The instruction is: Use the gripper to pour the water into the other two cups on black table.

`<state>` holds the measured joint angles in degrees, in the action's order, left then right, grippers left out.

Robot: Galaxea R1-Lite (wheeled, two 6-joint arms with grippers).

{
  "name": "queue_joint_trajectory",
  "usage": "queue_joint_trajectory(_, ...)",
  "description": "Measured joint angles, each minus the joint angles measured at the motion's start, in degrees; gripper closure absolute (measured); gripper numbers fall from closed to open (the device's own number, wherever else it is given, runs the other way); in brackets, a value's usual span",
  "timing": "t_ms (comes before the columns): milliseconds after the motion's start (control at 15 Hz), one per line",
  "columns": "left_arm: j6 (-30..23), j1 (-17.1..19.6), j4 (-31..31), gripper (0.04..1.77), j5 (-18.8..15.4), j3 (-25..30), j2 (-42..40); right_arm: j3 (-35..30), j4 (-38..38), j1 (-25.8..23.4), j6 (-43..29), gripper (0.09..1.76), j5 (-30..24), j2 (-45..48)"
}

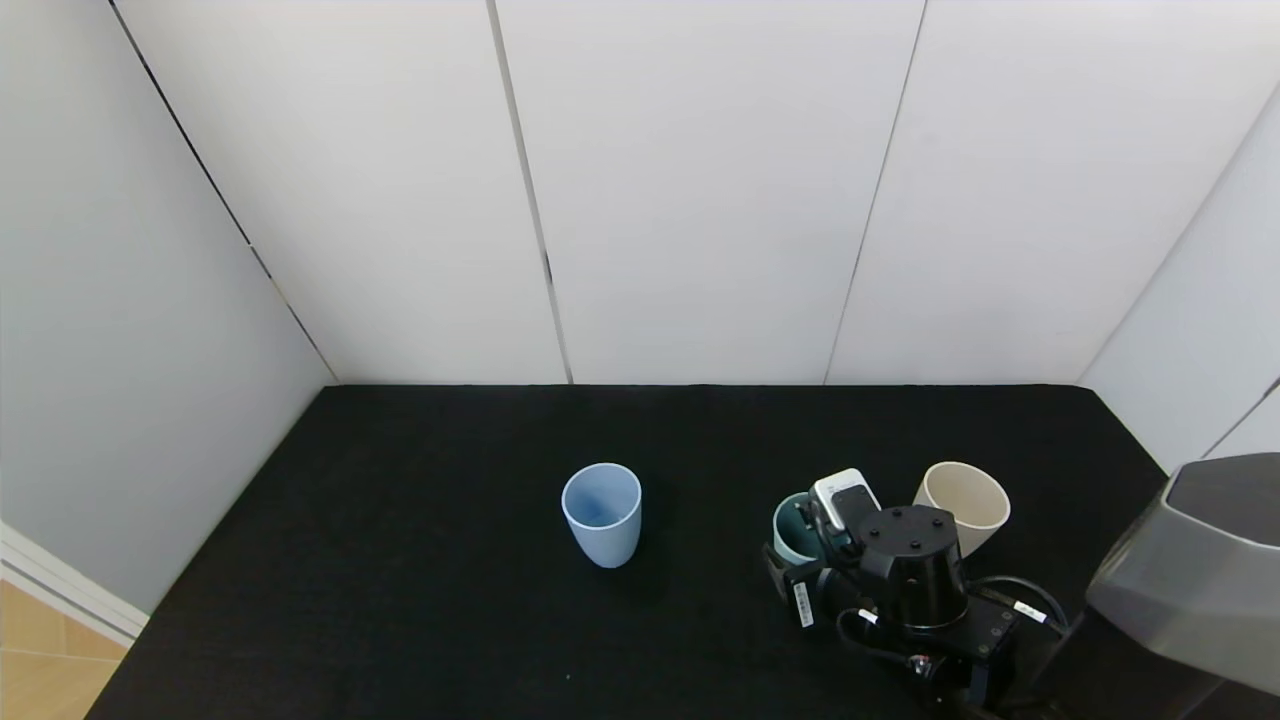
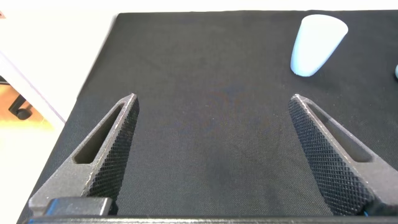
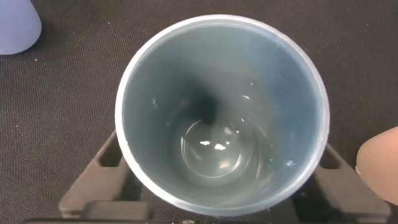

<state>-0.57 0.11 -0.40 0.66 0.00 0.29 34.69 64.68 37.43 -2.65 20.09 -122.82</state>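
Two cups wait to be filled: the light blue cup (image 1: 601, 513) stands mid-bench (image 1: 420, 560), the cream cup (image 1: 964, 503) just beside the right gripper (image 3: 217, 186). Its jaws pinch the teal cup (image 3: 221, 112), upright, water (image 3: 211, 152) glinting low inside (little, it seems). I'd judge pouring not begun. The left gripper (image 2: 214, 149) hovers well apart, jaws spread wide, holding nothing.

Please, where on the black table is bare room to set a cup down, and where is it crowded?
Bare: the black table left of the light blue cup, and between it and the teal cup. Crowded: the right gripper holds the teal cup, close beside the cream cup.
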Motion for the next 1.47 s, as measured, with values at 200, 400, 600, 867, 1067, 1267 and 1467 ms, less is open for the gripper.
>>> queue_joint_trajectory(200,-0.02,0.0,-0.01,0.09,0.02,0.0,0.0,0.02,0.09,0.02,0.04,0.39,0.11,-0.04)
queue_joint_trajectory(400,-0.02,-0.01,-0.01,0.09,0.0,0.0,0.0,0.17,0.09,0.02,-0.02,0.31,0.2,0.16)
queue_joint_trajectory(600,0.0,0.0,-0.01,0.09,0.02,0.0,0.0,0.04,2.95,0.0,0.04,0.26,0.33,1.38)
queue_joint_trajectory(867,0.0,0.0,-0.01,0.09,0.02,0.0,0.0,-0.61,3.12,0.0,0.48,0.21,0.46,5.95)
queue_joint_trajectory(1067,-0.02,0.0,-0.01,0.09,0.02,0.0,0.0,-0.83,-0.49,-0.61,1.94,0.19,0.55,11.57)
queue_joint_trajectory(1267,-0.02,0.0,-0.01,0.09,0.02,0.0,0.0,-0.49,-7.63,-1.46,2.21,0.17,0.55,18.66)
queue_joint_trajectory(1467,-0.02,0.0,-0.01,0.09,0.02,0.0,0.0,-1.35,-11.82,-2.28,2.01,0.17,1.07,25.97)
